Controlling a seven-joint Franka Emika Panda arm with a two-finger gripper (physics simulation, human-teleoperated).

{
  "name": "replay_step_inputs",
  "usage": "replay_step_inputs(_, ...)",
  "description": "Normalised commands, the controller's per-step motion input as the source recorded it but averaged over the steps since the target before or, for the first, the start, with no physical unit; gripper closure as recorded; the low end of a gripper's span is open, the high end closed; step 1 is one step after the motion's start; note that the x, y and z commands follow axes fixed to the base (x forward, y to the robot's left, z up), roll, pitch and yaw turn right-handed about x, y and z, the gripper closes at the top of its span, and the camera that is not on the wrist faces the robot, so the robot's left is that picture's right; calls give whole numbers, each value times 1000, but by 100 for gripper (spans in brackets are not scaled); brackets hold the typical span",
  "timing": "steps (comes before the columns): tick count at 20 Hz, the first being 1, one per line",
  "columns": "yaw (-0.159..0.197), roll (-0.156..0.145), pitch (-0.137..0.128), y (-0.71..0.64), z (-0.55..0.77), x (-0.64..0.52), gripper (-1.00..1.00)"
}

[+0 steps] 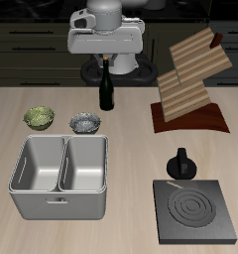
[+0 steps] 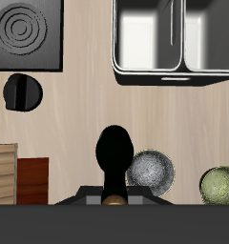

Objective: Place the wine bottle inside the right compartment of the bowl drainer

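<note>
The wine bottle (image 1: 107, 88) is held upright in the air above the table (image 1: 131, 139), well apart from the bowl drainer (image 1: 59, 177). The gripper (image 1: 106, 62) holds the top of the bottle's neck; I cannot tell how wide it is open. Both wells look empty, so the carry and placing into the right compartment (image 1: 38, 165) remain. The table is light wood, with dark cabinets behind.
</note>
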Motion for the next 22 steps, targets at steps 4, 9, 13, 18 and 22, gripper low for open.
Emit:
replay_step_inputs(4,-42,-3,20,-522,169,82,100)
replay_step_inputs(9,-25,-106,-34,-698,187,75,100)
replay_step_inputs(13,8,-37,-19,-358,118,-8,100)
replay_step_inputs(18,-10,-24,19,-363,43,30,100)
replay_step_inputs(22,38,3,-33,-368,247,-56,100)
